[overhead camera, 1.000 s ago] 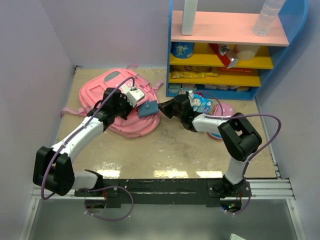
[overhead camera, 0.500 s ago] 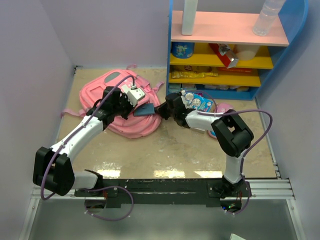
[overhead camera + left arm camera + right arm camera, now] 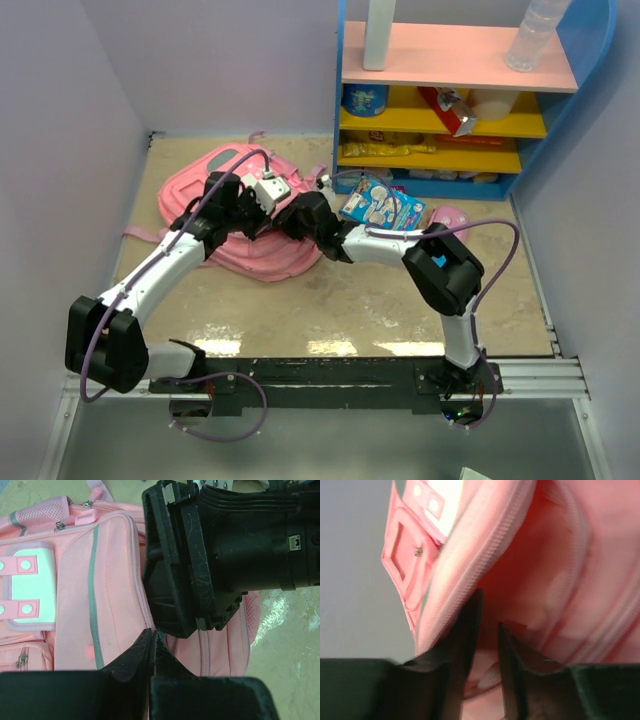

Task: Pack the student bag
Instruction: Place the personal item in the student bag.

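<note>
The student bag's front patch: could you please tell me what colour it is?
White, edged in grey. The front patch shows best in the left wrist view.

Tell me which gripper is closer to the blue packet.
Right. The right gripper is at the bag's edge nearest the packet; the left gripper is farther off, over the bag's middle.

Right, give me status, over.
Left gripper shut on student bag at zipper edge. Right gripper slightly open inside bag mouth, nothing seen between its fingers. Blue packet lies off to bag's side, not blocking.
</note>
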